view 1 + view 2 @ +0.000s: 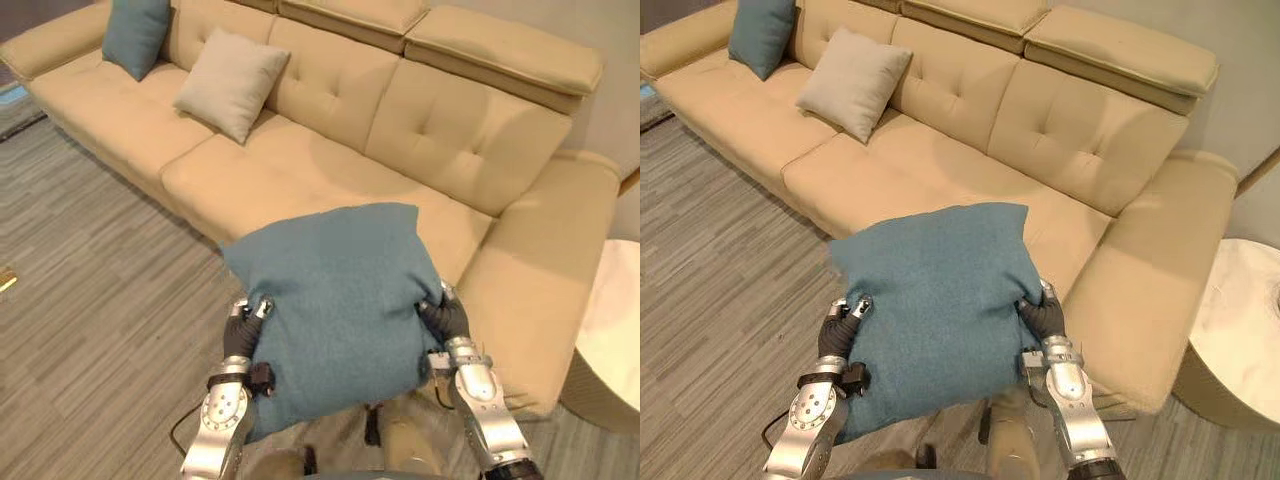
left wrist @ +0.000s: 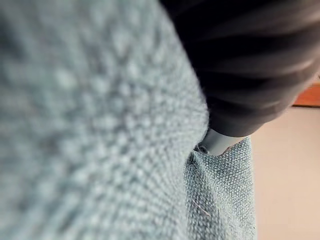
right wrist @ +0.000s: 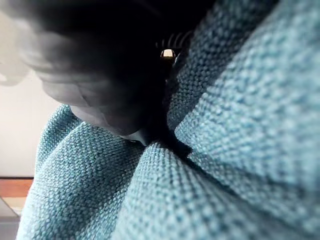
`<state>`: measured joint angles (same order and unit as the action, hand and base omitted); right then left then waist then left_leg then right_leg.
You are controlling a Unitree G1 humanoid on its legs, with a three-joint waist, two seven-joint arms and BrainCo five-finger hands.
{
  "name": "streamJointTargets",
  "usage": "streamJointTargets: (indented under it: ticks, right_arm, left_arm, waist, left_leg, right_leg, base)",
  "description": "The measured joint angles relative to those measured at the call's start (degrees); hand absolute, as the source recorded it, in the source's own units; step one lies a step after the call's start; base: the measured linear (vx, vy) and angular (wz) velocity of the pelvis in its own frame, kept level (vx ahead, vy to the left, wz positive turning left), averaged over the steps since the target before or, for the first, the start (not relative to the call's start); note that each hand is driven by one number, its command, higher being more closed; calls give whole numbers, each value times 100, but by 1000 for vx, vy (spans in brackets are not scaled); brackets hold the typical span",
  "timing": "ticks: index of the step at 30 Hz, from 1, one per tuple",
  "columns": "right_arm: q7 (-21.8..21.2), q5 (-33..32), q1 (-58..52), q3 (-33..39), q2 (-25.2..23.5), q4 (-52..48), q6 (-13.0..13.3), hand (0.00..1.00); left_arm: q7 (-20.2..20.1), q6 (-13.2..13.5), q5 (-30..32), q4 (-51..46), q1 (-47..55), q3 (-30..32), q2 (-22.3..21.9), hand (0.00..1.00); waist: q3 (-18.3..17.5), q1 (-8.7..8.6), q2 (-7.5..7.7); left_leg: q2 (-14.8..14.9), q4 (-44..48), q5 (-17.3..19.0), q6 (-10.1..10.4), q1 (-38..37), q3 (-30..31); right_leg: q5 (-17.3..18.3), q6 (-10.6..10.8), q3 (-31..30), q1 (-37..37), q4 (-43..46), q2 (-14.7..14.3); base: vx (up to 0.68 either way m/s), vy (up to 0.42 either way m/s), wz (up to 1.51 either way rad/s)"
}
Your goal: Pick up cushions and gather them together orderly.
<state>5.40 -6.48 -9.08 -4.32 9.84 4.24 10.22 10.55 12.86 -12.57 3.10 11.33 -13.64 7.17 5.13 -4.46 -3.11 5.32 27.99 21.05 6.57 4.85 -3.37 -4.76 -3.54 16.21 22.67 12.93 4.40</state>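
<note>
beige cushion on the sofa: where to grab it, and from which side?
Grip the beige cushion by its two side edges, coming from the front over the sofa seat. It leans against the backrest, face to the room, so both sides look free while its back is blocked. Probably a squeeze from both sides, as on the held teal cushion.

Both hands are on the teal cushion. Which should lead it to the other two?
Left, probably. The left hand and right hand both grip the held cushion, but the beige cushion and far teal cushion lie at the left end of the sofa, on that hand's side.
</note>
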Motion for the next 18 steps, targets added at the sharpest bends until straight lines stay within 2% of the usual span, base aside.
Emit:
streamJointTargets:
  ticks: [1, 3, 4, 5, 6, 8, 9, 10, 11, 12, 13, 14, 15, 16, 18]
  right_arm:
    - [2, 7, -18, -1, 0, -56, -55, 100]
    - [54, 9, -191, 1, 23, -408, -94, 100]
    - [106, 9, -302, 3, 20, -707, -94, 100]
    - [117, 9, -337, 3, 19, -870, -90, 100]
    - [125, 9, -367, 21, 17, -1158, -61, 100]
    - [157, 10, -365, 25, 6, -1400, -40, 100]
    - [185, 10, -365, 25, -7, -1414, -39, 100]
    - [188, 10, -364, 25, -14, -1403, -39, 100]
    - [188, 19, -361, 25, -28, -1359, -39, 100]
    - [187, 28, -356, 24, -36, -1326, -39, 100]
    - [187, 35, -316, 23, -40, -1222, -36, 100]
    - [187, 36, -295, 24, -32, -1168, -36, 100]
    - [186, 45, -237, -21, -81, -926, -39, 100]
    - [185, 52, -250, -37, -142, -848, -40, 100]
    - [185, 103, -259, -43, -247, -726, -52, 100]
  left_arm:
    - [-26, -26, -5, 42, -5, 27, -41, 100]
    - [-57, -80, -14, 141, 2, 28, -65, 100]
    - [-59, -89, -14, 137, 2, 29, -91, 100]
    - [-59, -87, -14, 122, -12, 30, -101, 100]
    - [-61, -65, -14, 44, -31, 45, -133, 100]
    - [-64, -25, -14, -88, -14, 81, -162, 100]
    - [-64, 1, -11, -106, -10, 84, -173, 100]
    - [-63, 5, -11, -106, 3, 85, -182, 100]
    - [-62, 5, -10, -106, 47, 85, -184, 100]
    - [-62, 10, -7, -106, 79, 85, -185, 100]
    - [-61, 22, -5, -105, 145, 84, -196, 100]
    - [-60, 26, 0, -106, 182, 84, -223, 100]
    - [-52, 27, 4, -74, 284, 92, -224, 100]
    - [-52, 28, 5, -74, 312, 97, -194, 100]
    - [-52, 15, 55, -69, 334, 97, -87, 100]
  waist:
    - [12, 52, -35]
    - [35, 152, -42]
    - [37, 210, -20]
    - [30, 207, 10]
    - [32, 221, 41]
    - [38, 281, 51]
    - [42, 388, 58]
    - [47, 446, 65]
    - [63, 543, 86]
    - [56, 549, 73]
    - [49, 542, 3]
    - [42, 544, -72]
    - [-6, 541, -153]
    - [-36, 529, -63]
    - [-68, 467, 265]
  left_leg:
    - [285, 975, -255, 343, 284, -102]
    - [718, 2259, -700, 221, 580, -309]
    - [866, 2600, -626, 85, 667, -527]
    - [889, 2643, -548, -51, 749, -653]
    - [923, 2528, -393, -303, 921, -871]
    - [958, 2007, -254, -469, 1097, -964]
    - [906, 1493, -250, -465, 1138, -803]
    - [776, 1030, -277, -417, 1148, -501]
    - [600, 417, -363, -277, 1136, 54]
    - [529, 122, -430, -172, 1107, 317]
    - [442, -508, -582, -13, 1007, 709]
    - [462, -783, -691, 48, 942, 829]
    - [434, -673, -1188, 106, 812, 713]
    - [393, -650, -1134, 21, 784, 524]
    - [188, -765, -1108, -123, 678, -34]
  right_leg:
    - [94, -117, 22, -235, -26, -258]
    - [313, -251, -133, -764, -134, -575]
    - [372, -281, -274, -1077, -260, -666]
    - [403, -278, -401, -1200, -333, -671]
    - [423, -255, -616, -1384, -489, -656]
    - [482, -166, -1013, -1626, -640, -639]
    - [555, -100, -1297, -1757, -635, -621]
    - [620, -49, -1534, -1850, -614, -610]
    - [700, 45, -1868, -1929, -585, -599]
    - [758, 98, -2008, -1941, -559, -591]
    - [870, 280, -2311, -1915, -402, -605]
    - [938, 374, -2478, -1844, -341, -660]
    - [1035, 510, -2913, -1858, -322, -704]
    - [1016, 566, -3045, -1850, -368, -616]
    - [965, 838, -3431, -1741, -436, -295]
  base:
    - [604, -191, -21]
    - [565, -139, -63]
    - [499, -92, -66]
    - [437, -52, -65]
    - [313, -17, -55]
    - [341, 47, -90]
    - [333, 157, -124]
    - [287, 240, -147]
    - [214, 257, -124]
    - [192, 312, -139]
    - [135, 281, -112]
    - [186, 456, -173]
    - [155, 396, -144]
    - [195, 463, -139]
    - [172, 350, -103]
